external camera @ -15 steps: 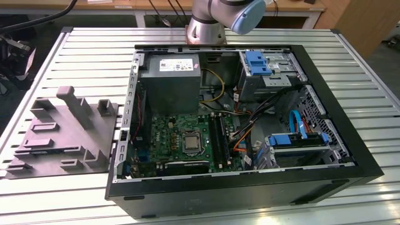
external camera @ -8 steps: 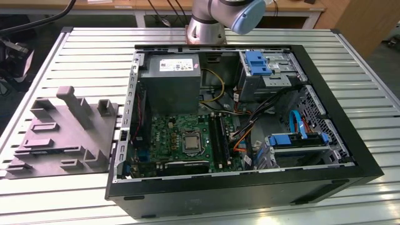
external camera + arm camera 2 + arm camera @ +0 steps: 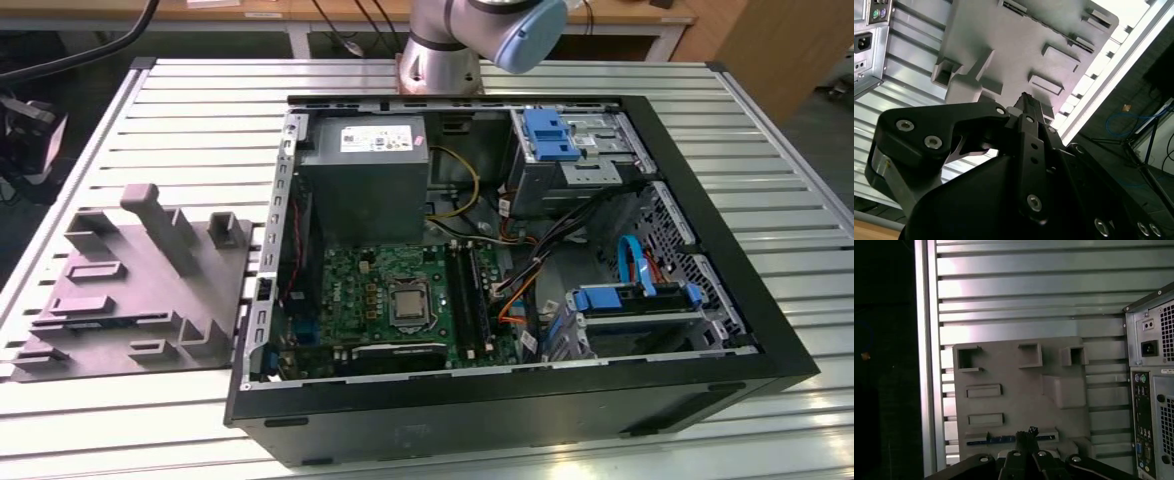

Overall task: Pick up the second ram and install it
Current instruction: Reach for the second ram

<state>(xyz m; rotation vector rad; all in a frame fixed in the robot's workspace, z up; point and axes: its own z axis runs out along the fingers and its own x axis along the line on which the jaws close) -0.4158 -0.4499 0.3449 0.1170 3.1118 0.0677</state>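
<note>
Since the ram point(image 3: 994, 441) sits in a slot of the grey tray point(image 3: 134, 290), at the exterior view's left, a good pick likely needs a square, mid-length grip on its long edge. Gripper point(image 3: 1026, 433) hangs over the tray, apart from it, jaws together, holding nothing. To the right: open case point(image 3: 534, 390), black board slots point(image 3: 467, 290).

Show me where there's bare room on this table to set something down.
Bare slats of the table lie at the exterior view's right of the computer case, and beyond the grey tray toward the arm's base. Inside the case it is crowded with cables and drives.
</note>
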